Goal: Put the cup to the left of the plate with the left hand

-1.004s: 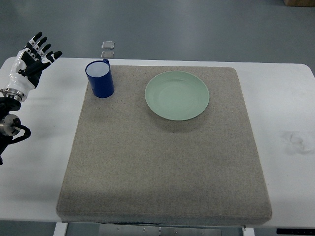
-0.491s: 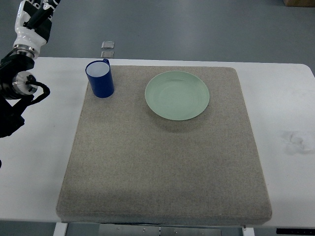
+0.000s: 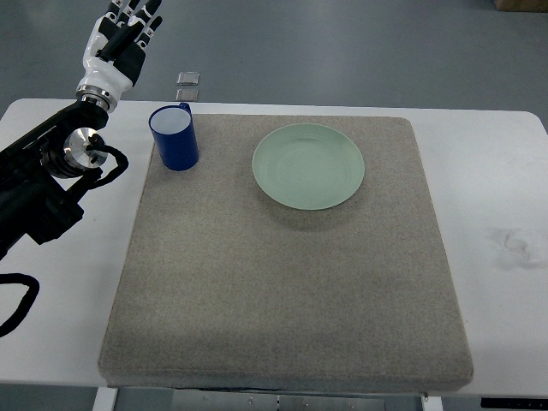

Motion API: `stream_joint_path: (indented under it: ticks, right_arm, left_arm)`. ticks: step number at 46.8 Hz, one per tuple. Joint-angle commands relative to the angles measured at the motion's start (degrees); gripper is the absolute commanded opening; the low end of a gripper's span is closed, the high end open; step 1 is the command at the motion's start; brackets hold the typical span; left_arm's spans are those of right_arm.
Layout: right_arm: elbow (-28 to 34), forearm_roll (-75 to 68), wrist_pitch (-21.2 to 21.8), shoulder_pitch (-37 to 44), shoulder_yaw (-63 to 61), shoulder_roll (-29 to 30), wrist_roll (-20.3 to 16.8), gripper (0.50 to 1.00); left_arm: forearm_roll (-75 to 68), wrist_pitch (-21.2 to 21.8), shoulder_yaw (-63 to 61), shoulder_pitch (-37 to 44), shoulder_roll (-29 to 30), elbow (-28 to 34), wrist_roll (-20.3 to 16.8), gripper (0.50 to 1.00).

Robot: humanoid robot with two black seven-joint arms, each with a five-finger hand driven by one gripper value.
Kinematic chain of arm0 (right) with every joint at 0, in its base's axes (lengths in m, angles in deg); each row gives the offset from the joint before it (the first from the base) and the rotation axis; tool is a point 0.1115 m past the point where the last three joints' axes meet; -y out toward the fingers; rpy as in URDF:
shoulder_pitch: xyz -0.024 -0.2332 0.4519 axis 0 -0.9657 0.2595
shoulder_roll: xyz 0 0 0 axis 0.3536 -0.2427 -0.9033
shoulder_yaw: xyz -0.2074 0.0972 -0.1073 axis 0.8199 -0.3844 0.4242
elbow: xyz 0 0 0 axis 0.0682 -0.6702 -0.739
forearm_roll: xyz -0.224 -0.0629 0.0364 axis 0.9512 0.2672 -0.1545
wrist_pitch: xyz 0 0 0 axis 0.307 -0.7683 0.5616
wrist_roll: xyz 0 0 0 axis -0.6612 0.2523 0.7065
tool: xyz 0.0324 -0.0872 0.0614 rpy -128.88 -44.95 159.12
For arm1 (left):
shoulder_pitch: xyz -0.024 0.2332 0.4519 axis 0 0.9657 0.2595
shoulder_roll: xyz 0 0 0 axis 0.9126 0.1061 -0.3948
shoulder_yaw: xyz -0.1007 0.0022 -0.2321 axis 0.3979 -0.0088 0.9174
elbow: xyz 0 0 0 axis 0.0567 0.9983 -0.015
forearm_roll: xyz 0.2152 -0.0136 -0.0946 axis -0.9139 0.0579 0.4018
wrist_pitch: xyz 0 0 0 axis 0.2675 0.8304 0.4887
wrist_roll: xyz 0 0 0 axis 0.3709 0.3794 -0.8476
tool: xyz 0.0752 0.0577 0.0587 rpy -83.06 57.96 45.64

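A blue cup (image 3: 175, 137) with a white inside stands upright on the grey mat (image 3: 282, 291), near its far left corner. To its right lies a pale green plate (image 3: 308, 165). My left hand (image 3: 120, 38) hangs above the table's far edge, up and to the left of the cup, not touching it. Its fingers run off the top of the picture, and the part that shows looks straight and holds nothing. The left arm (image 3: 51, 171) crosses the white table from the left edge.
The white table (image 3: 505, 171) surrounds the mat on all sides but the near one. Two small square tiles (image 3: 187, 85) lie on the floor just beyond the table's far edge. A faint dark smudge (image 3: 514, 242) marks the table at right.
My left arm has swung to the right and further into view. The hand moved from the far left edge to a spot close to the cup. Cup and plate have not moved.
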Motion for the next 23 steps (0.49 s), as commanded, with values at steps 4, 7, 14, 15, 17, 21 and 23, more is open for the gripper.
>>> stream_joint_path:
  ticks: [4, 7, 14, 15, 17, 21, 23]
  right_arm:
    - [0.0, 0.0, 0.0, -0.1, 0.0, 0.0, -0.1, 0.932]
    - [0.0, 0.0, 0.0, -0.1, 0.0, 0.0, -0.1, 0.932]
    - [0.0, 0.0, 0.0, -0.1, 0.0, 0.0, -0.1, 0.932]
    - [0.0, 0.1, 0.0, 0.0, 0.0, 0.0, 0.0, 0.932]
    - [0.0, 0.0, 0.0, 0.0, 0.0, 0.0, 0.0, 0.932]
    - [0.0, 0.0, 0.0, -0.1, 0.0, 0.0, -0.1, 0.932]
    - [0.0, 0.0, 0.0, 0.0, 0.0, 0.0, 0.0, 0.932]
  left_arm:
    - [0.9, -1.4, 0.0, 0.0, -0.1, 0.4, 0.0, 0.996]
    - [0.9, -1.5, 0.0, 0.0, -0.1, 0.4, 0.0, 0.996]
    - [0.8, -1.5, -0.2, 0.0, -0.1, 0.5, 0.0, 0.996]
    - [0.7, -1.5, -0.2, 0.1, -0.1, 0.5, 0.0, 0.996]
    - [0.6, -1.8, -0.3, 0.1, -0.1, 0.5, 0.0, 0.996]
    - [0.3, -2.0, -0.3, 0.2, 0.3, 0.5, 0.0, 0.996]
    - [0.3, -2.1, -0.3, 0.2, 0.4, 0.5, 0.0, 0.996]
